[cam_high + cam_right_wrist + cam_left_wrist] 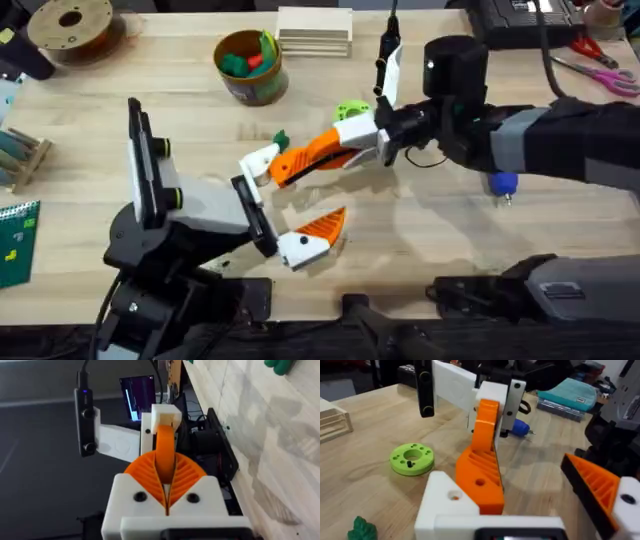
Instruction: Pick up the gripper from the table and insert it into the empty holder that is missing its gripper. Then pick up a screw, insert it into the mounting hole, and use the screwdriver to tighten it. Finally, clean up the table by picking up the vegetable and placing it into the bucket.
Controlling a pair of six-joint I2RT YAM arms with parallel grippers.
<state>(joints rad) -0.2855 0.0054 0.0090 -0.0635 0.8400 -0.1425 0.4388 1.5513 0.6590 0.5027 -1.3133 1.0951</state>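
Note:
The orange wedge gripper hangs well above the table with my right gripper shut on it. In the right wrist view both orange pads squeeze the wedge. Its far end rests against the white holder of my left gripper, which is open. In the left wrist view the wedge lies along the holder. The blue screwdriver lies half hidden under the right arm. The dark green vegetable lies behind the holder. The bucket stands at the back.
A bright green disc sits behind the right gripper, with a small dark piece beside its middle hole. A brown spool is at the far left, a wooden stack beside the bucket, scissors at the far right.

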